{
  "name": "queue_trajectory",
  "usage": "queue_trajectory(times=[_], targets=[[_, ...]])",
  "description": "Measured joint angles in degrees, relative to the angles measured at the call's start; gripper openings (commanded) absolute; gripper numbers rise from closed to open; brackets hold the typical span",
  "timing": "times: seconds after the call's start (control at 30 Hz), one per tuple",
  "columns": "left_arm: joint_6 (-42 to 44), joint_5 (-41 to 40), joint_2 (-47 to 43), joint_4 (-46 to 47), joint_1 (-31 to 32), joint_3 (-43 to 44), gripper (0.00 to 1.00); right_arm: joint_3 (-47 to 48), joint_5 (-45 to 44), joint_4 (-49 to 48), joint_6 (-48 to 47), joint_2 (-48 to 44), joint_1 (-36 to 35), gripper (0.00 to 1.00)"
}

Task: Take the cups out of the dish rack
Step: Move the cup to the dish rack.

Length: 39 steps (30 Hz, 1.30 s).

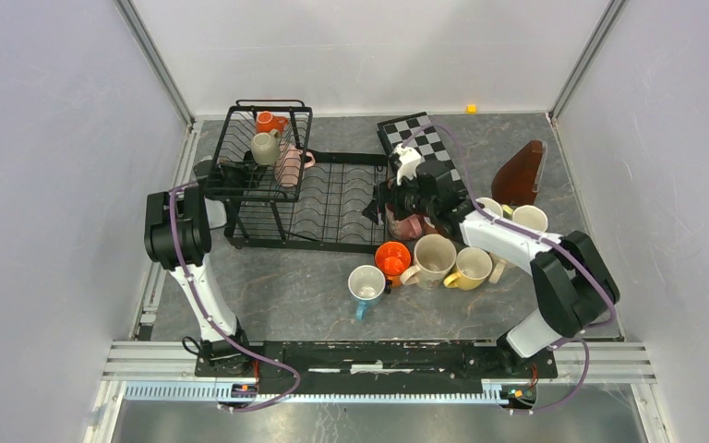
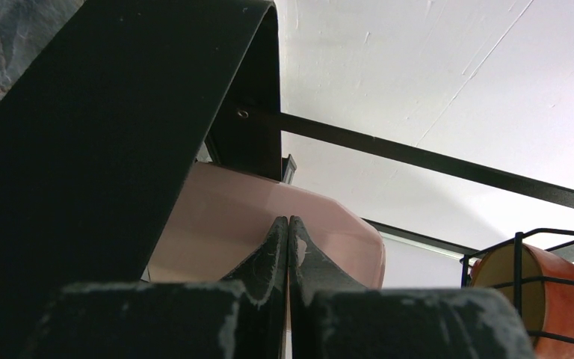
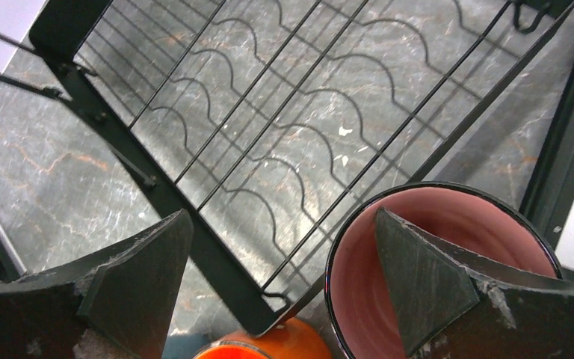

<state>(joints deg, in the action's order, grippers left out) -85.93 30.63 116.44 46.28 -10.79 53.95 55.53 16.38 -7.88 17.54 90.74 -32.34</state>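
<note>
Fingers of the left gripper (image 2: 289,224) are pressed together on nothing, by the raised basket of the dish rack (image 1: 332,198), which holds an orange cup (image 1: 268,121) and a beige cup (image 1: 264,148), with a pink cup (image 1: 288,164) beneath it. The right gripper (image 3: 281,217) gapes wide, gripping nothing, one finger (image 3: 418,277) inside a pink mug (image 3: 456,213) just beside the rack's right end.

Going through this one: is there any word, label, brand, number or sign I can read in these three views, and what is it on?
No text, number, brand or sign can be read in any view.
The orange cup and the pink cup show plain glaze only.
The dish rack is bare black wire.
The checkerboard carries only black and white squares, no characters.
</note>
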Motion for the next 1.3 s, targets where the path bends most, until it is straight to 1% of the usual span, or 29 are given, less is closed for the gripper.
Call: queue_trajectory(times=[0.23,0.5,0.9,1.3], targets=[[1.05,0.9,-0.02,-0.48,0.0,0.11,0.02,-5.62,1.09,-1.44,1.53,-5.66,-1.42,0.98],[1.46,2.97,0.0,-0.48,0.0,0.15,0.02,-5.84,1.68,-2.82,1.97,-9.51,-1.68,0.98],[1.46,6.27,0.0,-0.22,0.04,0.09,0.02,-3.76,1.86,-2.73,1.49,-9.27,-1.75,0.98],[2.25,8.83,0.0,-0.37,0.04,0.0,0.02,-1.75,1.86,-1.97,0.44,-6.38,-1.75,0.98]])
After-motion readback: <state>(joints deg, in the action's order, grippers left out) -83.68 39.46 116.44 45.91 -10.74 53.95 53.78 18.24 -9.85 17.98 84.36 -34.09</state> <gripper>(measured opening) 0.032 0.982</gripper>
